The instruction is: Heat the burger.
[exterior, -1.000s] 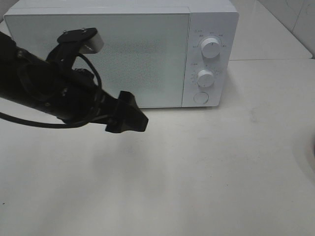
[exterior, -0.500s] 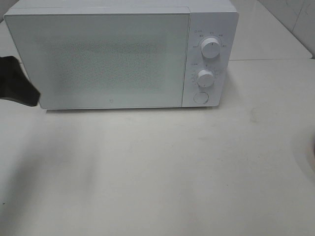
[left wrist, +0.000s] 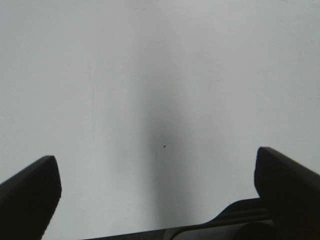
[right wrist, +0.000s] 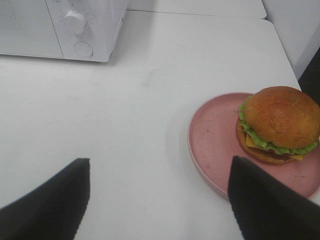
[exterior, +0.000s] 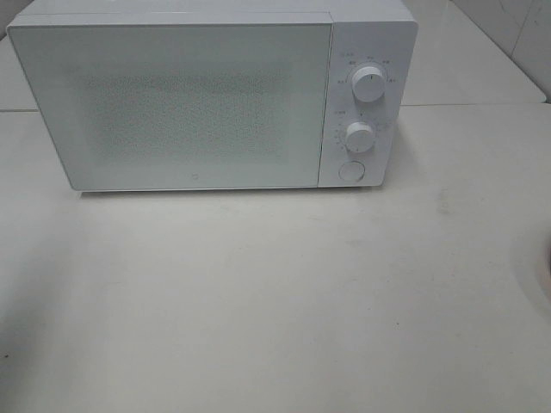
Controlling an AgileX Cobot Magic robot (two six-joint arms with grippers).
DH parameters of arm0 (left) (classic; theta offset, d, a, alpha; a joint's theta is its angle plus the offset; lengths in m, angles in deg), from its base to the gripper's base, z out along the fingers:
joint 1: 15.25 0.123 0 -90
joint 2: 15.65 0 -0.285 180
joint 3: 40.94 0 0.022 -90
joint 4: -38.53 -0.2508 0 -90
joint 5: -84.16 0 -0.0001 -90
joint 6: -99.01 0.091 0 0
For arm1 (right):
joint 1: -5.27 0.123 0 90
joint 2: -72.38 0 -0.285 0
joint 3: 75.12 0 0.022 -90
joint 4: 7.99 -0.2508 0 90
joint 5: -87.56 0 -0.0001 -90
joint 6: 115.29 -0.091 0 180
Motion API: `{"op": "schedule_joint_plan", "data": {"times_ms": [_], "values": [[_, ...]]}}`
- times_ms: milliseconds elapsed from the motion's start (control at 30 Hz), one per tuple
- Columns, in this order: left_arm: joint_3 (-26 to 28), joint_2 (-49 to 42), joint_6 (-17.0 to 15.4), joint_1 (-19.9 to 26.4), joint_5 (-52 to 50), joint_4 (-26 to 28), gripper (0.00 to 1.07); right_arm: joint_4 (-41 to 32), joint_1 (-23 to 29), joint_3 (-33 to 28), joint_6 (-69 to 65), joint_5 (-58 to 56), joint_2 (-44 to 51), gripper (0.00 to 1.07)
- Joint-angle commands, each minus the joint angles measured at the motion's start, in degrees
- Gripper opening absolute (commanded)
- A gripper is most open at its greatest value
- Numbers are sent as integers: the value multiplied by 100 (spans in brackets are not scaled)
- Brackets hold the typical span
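burger (right wrist: 277, 125) sits on a pink plate (right wrist: 215, 150), toward one side of it, bun up, lettuce frill and a cheese edge showing. only the right wrist view catches it; in the high view it lies out of frame, off to the right, with just a faint sliver of what may be the plate rim at that edge.

right gripper (right wrist: 160, 197): jaws apart, nothing between them, hanging above bare table (exterior: 275, 301) short of the plate, burger just ahead and a little to one side. no contact with plate or burger.

left gripper (left wrist: 157, 187): jaws spread wide, empty, looking at plain white surface only. cannot tell from its view where over the table it hangs; neither arm shows in the high view.

microwave (exterior: 215, 95) stands at the far side of the table, door (exterior: 181, 103) shut flush, two knobs (exterior: 368, 83) and a round button (exterior: 350, 171) on its right panel.

judgement: closing stage. burger most likely heated already and back out on the plate, oven closed. the door need not come open again; it likely opens by pressing the round button under the knobs, since no handle shows. the right gripper has nothing left to grasp.
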Motion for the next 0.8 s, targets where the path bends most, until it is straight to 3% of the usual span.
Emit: {"op": "schedule_joint_plan", "data": {"times_ms": [33, 400, 800], "values": [[-292, -407, -34, 29, 11, -103, 98, 6, -23, -17, 23, 34, 155, 75], [-1473, -2057, -34, 29, 40, -218, 98, 6, -23, -17, 23, 34, 155, 75], [-1644, -3484, -34, 29, 138, -206, 98, 6, -23, -17, 17, 34, 155, 75]]}}
